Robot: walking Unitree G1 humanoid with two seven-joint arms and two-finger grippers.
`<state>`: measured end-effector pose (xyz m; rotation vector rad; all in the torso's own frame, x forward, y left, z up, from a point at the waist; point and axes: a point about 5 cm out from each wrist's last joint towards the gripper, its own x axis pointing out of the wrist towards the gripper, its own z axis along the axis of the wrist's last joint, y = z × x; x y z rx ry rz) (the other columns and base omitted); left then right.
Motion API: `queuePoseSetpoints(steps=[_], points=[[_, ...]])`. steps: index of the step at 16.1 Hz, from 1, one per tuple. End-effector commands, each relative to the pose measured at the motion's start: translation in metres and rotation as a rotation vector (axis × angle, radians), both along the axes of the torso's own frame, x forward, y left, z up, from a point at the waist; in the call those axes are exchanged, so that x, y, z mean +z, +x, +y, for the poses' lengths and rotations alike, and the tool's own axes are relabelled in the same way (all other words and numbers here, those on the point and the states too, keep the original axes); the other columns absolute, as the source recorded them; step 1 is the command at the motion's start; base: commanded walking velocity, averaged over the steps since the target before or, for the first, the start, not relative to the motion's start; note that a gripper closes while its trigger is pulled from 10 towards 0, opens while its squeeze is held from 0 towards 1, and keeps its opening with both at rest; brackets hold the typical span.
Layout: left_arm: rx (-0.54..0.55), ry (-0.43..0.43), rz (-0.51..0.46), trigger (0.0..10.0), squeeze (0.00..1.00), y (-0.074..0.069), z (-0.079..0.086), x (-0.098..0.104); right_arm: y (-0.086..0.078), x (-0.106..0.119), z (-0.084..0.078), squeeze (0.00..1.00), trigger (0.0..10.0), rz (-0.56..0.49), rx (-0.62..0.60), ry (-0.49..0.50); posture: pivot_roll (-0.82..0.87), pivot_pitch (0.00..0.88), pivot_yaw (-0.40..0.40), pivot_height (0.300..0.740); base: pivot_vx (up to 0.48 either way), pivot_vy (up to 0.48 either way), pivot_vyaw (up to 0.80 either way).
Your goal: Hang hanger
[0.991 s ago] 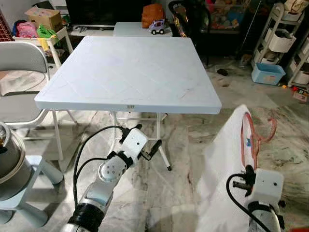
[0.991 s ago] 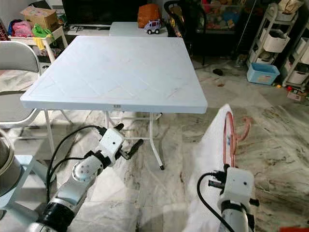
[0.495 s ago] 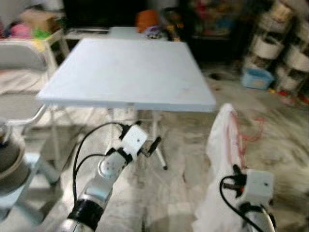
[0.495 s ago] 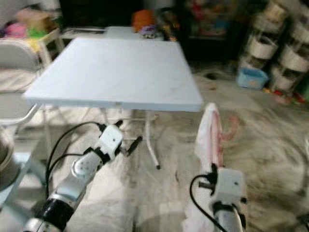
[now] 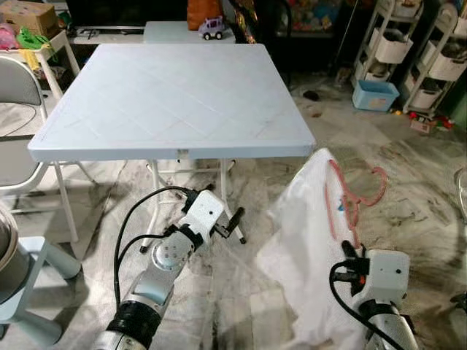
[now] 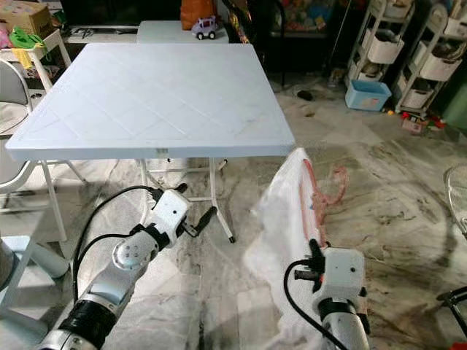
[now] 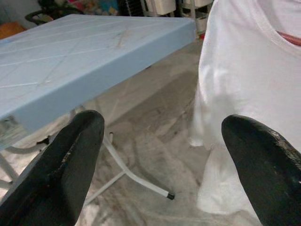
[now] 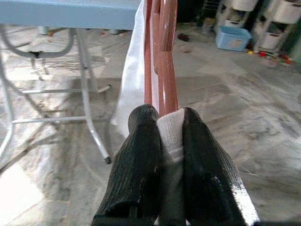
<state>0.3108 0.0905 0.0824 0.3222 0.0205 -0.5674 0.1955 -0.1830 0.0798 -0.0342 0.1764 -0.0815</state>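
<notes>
Fingers (image 8: 141,155) of the right gripper (image 8: 164,141) sit nearest in the right wrist view, clenched on a fold of the white shirt (image 5: 306,248) and the lower bar of the pink hanger (image 5: 354,197); that pinch is plain here, while in the head views the gripper's white housing at about 5 o'clock hides it. From the grip the hanger rises straight up away from the fingertips, carrying the shirt draped over it, and its hook curls out toward 3 o'clock in the left eye view.

The left gripper (image 5: 232,221) hangs at about 7 o'clock, below the front edge of the light blue table (image 5: 175,95), well apart from the shirt. The left wrist view shows its two fingers (image 7: 70,165) spread wide and holding nothing, with the table edge and the shirt's side beyond them, a detail the head views give only small.

Farther off, the table fills the middle, a grey folding chair (image 5: 18,95) stands at 9 o'clock, a toy car (image 5: 211,28) sits on a low table at 12 o'clock, and white shelf carts (image 5: 390,44) with a blue bin (image 5: 374,95) stand at 2 o'clock. No writing can be read.
</notes>
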Motion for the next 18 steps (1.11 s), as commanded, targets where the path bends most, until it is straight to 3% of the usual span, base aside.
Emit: queuePoseSetpoints(steps=[1,6,8,10,12,17,18], points=[[-0.003,0.032,0.016,10.0,0.00,0.005,0.001,-0.001,-0.002,0.010,0.004,0.00,10.0,-0.048,0.084,-0.012,0.09,0.000,-0.063,0.740,0.000,0.000,0.00],[-0.091,-0.031,0.072,10.0,0.00,0.011,-0.004,0.005,-0.024,0.014,-0.009,0.00,10.0,-0.015,0.255,0.008,0.08,0.000,-0.055,0.740,0.000,0.000,0.00],[-0.223,-0.117,0.108,10.0,0.00,0.004,-0.020,0.008,-0.022,0.017,-0.009,0.00,10.0,-0.008,0.308,0.009,0.08,0.000,-0.056,0.740,0.000,0.000,0.00],[-0.278,-0.140,0.115,10.0,0.00,0.001,-0.033,0.009,-0.023,0.023,0.002,0.00,10.0,-0.016,0.403,0.059,0.07,0.000,-0.053,0.740,0.000,0.000,0.00],[-0.227,-0.158,0.101,10.0,0.00,0.007,-0.033,0.012,-0.031,0.033,0.015,0.00,10.0,-0.013,0.517,0.130,0.07,0.000,-0.052,0.740,0.000,0.000,0.00],[-0.118,-0.197,0.101,10.0,0.00,0.020,-0.023,0.016,-0.036,0.035,0.003,0.00,10.0,0.009,0.498,0.109,0.06,0.000,-0.046,0.740,0.000,0.000,0.00],[-0.119,-0.190,0.100,8.4,0.00,0.020,-0.022,0.016,-0.036,0.037,0.004,0.00,10.0,0.008,0.502,0.121,0.06,0.000,-0.046,0.740,0.000,0.000,0.00]])
